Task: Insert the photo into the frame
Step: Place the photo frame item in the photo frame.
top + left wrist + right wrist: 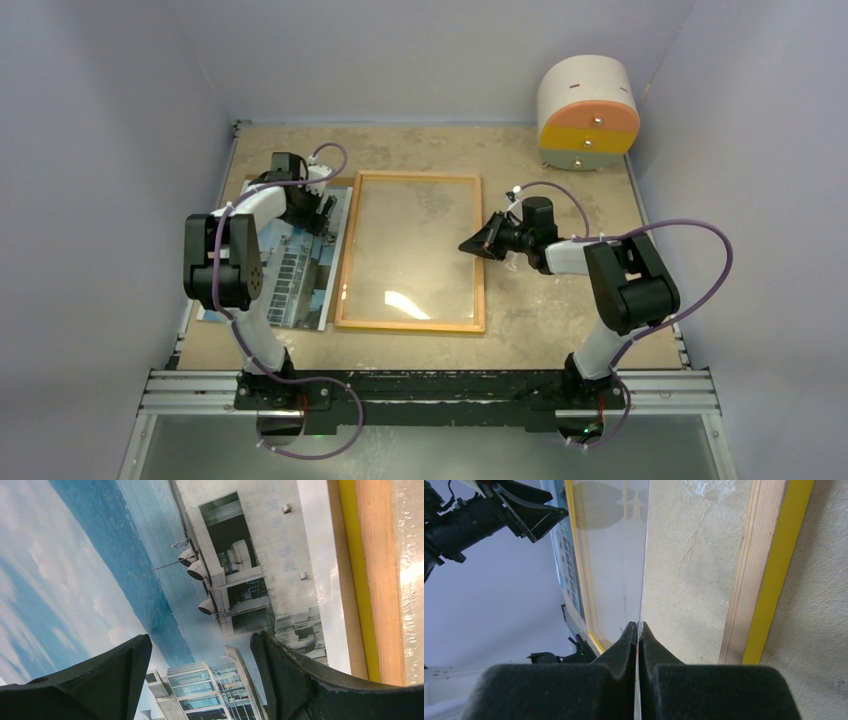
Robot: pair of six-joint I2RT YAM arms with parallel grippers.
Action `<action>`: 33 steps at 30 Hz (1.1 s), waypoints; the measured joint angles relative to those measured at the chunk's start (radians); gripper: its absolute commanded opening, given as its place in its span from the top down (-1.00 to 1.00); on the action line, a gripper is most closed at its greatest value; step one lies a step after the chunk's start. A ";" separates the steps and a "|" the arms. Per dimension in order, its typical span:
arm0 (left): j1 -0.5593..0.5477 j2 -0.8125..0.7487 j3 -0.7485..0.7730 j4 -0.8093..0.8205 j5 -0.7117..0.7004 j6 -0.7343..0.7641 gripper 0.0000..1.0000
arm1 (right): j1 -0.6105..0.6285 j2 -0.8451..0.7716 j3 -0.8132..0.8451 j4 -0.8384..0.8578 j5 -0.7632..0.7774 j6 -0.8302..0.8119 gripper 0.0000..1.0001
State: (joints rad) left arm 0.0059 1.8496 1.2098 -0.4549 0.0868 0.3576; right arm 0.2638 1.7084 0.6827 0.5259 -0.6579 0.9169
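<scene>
A bare brown table (545, 325) stood between pale lilac walls, with a small round-topped chest with orange, yellow and green drawers at its far right corner. From above, the frame (410, 178) lay flat mid-table, wood side up. The photo (300, 290) lay face up just left of it, partly under my left arm. My left gripper (322, 212) hung over the photo's far end. My right gripper (472, 244) sat at the frame's right rail, over the pane (410, 250).

Through my left wrist camera the photo (125, 555) filled the view, all blue sky and white building. My left gripper (200, 647) was spread wide above it, holding nothing. The frame's (380, 580) wood and yellow edge ran down the right.

Through my right wrist camera my right gripper (639, 630) was pinched tight on the pane's (614, 555) thin edge. Bare table showed between that edge and the frame's (754, 580) right rail. Beyond the far rail I saw a strip of the photo (563, 565) and my left gripper (551, 507).
</scene>
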 measured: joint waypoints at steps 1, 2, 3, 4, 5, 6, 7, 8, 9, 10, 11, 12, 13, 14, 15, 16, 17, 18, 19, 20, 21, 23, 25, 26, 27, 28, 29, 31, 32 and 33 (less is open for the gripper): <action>-0.003 0.000 0.000 0.002 -0.001 0.000 -0.59 | -0.001 0.000 0.000 0.000 -0.007 0.000 1.00; -0.006 0.000 0.000 0.004 -0.001 0.000 -0.60 | -0.002 0.000 0.000 -0.002 -0.011 -0.001 1.00; -0.011 0.001 0.000 0.006 -0.001 0.000 -0.59 | -0.002 0.000 0.000 -0.004 -0.015 -0.001 1.00; -0.018 0.002 0.000 0.009 -0.002 0.000 -0.59 | -0.002 0.000 0.000 -0.007 -0.018 -0.002 1.00; -0.024 0.002 0.000 0.012 -0.001 0.000 -0.59 | -0.002 0.000 0.000 -0.013 -0.019 -0.005 1.00; -0.028 0.002 0.000 0.014 -0.001 0.000 -0.60 | -0.002 0.000 0.000 -0.018 -0.020 -0.008 1.00; -0.034 0.002 0.000 0.017 -0.001 0.000 -0.60 | -0.002 0.000 0.000 -0.023 -0.022 -0.012 1.00; -0.036 0.002 0.000 0.019 -0.001 0.000 -0.59 | -0.002 0.000 0.002 -0.029 -0.025 -0.016 1.00; -0.039 0.002 0.000 0.020 -0.001 0.000 -0.59 | -0.002 0.000 0.003 -0.035 -0.028 -0.021 1.00; -0.040 0.002 0.000 0.021 -0.001 0.000 -0.59 | -0.002 0.000 0.004 -0.040 -0.032 -0.024 1.00; -0.041 0.002 0.000 0.021 -0.001 0.000 -0.60 | -0.002 0.000 0.006 -0.047 -0.036 -0.028 1.00; -0.041 0.002 0.000 0.021 -0.001 0.000 -0.59 | -0.002 0.000 0.009 -0.055 -0.039 -0.031 1.00; -0.041 0.002 0.000 0.021 -0.001 0.000 -0.59 | -0.002 0.000 0.010 -0.058 -0.041 -0.033 1.00; -0.042 0.002 0.000 0.021 -0.001 0.000 -0.59 | -0.002 0.000 0.013 -0.065 -0.042 -0.036 1.00; -0.042 0.002 0.000 0.021 -0.001 0.000 -0.60 | -0.003 0.000 0.017 -0.070 -0.043 -0.039 1.00; -0.042 0.002 0.000 0.021 -0.001 0.000 -0.60 | -0.002 0.000 0.021 -0.075 -0.045 -0.042 1.00; -0.042 0.002 -0.001 0.021 -0.001 0.000 -0.60 | -0.002 0.000 0.023 -0.078 -0.046 -0.045 1.00; -0.043 0.002 -0.002 0.021 -0.001 0.000 -0.59 | -0.003 0.000 0.026 -0.080 -0.048 -0.047 1.00; -0.043 0.002 -0.002 0.022 -0.002 0.000 -0.59 | -0.003 0.000 0.027 -0.080 -0.048 -0.048 1.00; -0.044 0.002 -0.002 0.022 -0.002 0.000 -0.60 | -0.003 0.000 0.029 -0.081 -0.049 -0.049 1.00; -0.046 0.002 -0.002 0.022 -0.002 0.000 -0.60 | -0.003 0.000 0.032 -0.082 -0.050 -0.051 1.00; -0.049 0.002 -0.002 0.023 -0.002 0.000 -0.59 | -0.003 0.000 0.039 -0.081 -0.052 -0.055 1.00; -0.053 0.002 -0.004 0.026 -0.002 0.000 -0.59 | -0.003 0.000 0.042 -0.080 -0.057 -0.055 1.00; -0.055 0.002 -0.006 0.029 -0.001 0.000 -0.59 | -0.003 0.000 0.042 -0.078 -0.060 -0.056 1.00; -0.056 0.002 -0.008 0.032 -0.002 0.000 -0.59 | -0.003 0.000 0.042 -0.074 -0.061 -0.056 1.00; -0.059 0.002 -0.010 0.035 -0.002 0.000 -0.59 | -0.003 0.000 0.042 -0.069 -0.063 -0.056 1.00; -0.061 0.002 -0.011 0.038 -0.002 0.000 -0.59 | -0.003 0.000 0.042 -0.063 -0.065 -0.055 1.00; -0.065 0.002 -0.013 0.045 -0.002 0.000 -0.60 | -0.003 0.000 0.042 -0.047 -0.068 -0.054 1.00; -0.066 0.002 -0.014 0.048 -0.001 0.000 -0.59 | -0.003 0.000 0.042 -0.036 -0.068 -0.053 1.00; -0.068 0.002 -0.015 0.051 -0.001 0.000 -0.59 | -0.003 0.000 0.042 -0.025 -0.071 -0.051 1.00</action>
State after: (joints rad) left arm -0.0620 1.8519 1.1946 -0.4038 0.0856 0.3576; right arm 0.2607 1.7084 0.7242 0.5007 -0.7292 0.8661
